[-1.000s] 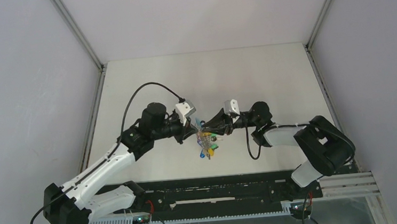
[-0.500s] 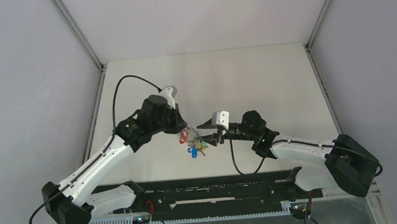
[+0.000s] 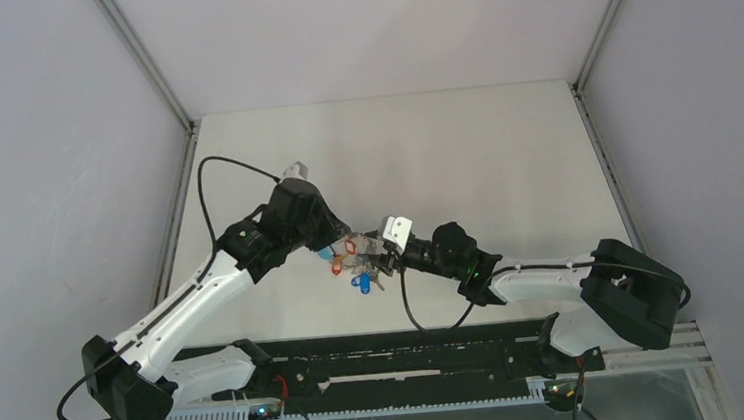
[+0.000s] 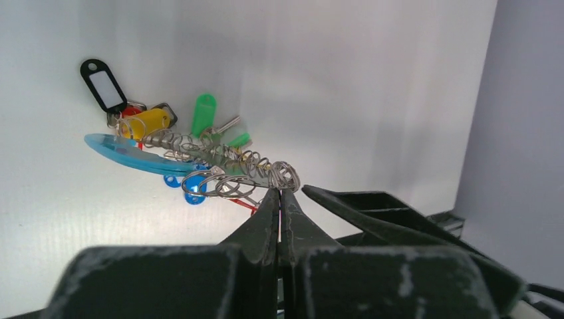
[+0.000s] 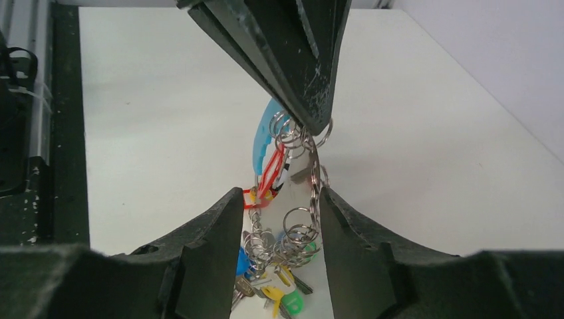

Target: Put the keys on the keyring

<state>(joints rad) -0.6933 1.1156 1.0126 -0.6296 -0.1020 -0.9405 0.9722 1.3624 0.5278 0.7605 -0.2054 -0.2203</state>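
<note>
Opening wider than before, right end effector point(image 5: 281, 197) straddles keyring point(image 4: 143, 159).

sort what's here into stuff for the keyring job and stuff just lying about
Job: keyring, red-tagged key, left gripper shut on the keyring, right gripper open around it.
Lying about: table, black rail, arm cable.
</note>
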